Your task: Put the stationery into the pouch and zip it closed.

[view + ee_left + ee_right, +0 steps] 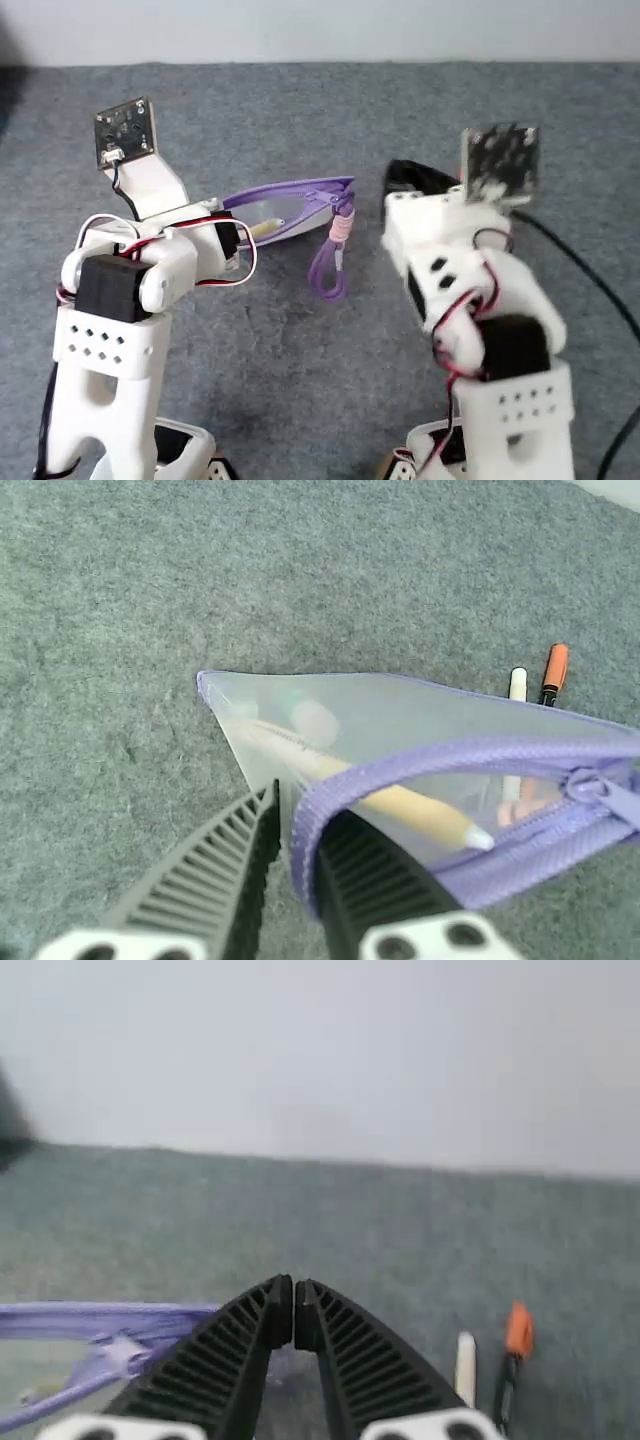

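Observation:
A clear pouch (285,208) with purple zipper trim lies on the grey carpet between the arms, its purple strap (328,268) trailing toward the front. My left gripper (297,808) is shut on the pouch's (400,730) purple edge at one end. Inside the pouch are a cream pen (390,802) and a pale round item (312,720). An orange pen (555,670) and a white pen (517,683) lie on the carpet beyond the pouch. My right gripper (293,1305) is shut with nothing in it, beside the pouch's zipper end (115,1352) and near the orange pen (516,1332) and white pen (465,1365).
Grey carpet (300,110) covers the table, with open room at the back. A pale wall (320,1050) rises behind it. The right arm's body (450,260) hides the carpet where the two loose pens lie. A black cable (590,280) runs along the right side.

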Tool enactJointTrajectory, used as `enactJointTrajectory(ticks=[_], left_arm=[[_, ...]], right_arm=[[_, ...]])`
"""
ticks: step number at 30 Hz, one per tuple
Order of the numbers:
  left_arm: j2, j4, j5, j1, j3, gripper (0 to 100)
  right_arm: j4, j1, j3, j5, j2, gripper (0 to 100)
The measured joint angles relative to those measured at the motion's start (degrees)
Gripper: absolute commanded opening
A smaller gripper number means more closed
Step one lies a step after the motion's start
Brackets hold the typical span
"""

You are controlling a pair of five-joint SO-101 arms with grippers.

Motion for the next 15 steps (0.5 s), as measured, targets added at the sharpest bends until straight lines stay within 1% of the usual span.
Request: enactJointTrajectory(ticks=[4, 6, 11, 15], left_arm=[[0.0, -0.7, 0.0, 0.0, 0.0, 1], [0.0, -1.0, 0.0, 0.0, 0.0, 1], [0.0, -1.0, 0.0, 0.0, 0.0, 1], [0.0, -1.0, 0.0, 0.0, -1.2, 1]], right_arm=[[8.3, 4.1, -8.6, -4.3, 9.6, 0.8], [10.5, 7.0, -12.2, -6.4, 14.9, 1.2], [11.4, 13.8, -18.5, -7.7, 30.8, 1.3], [11.8, 16.3, -25.1, -7.7, 45.2, 1.3]])
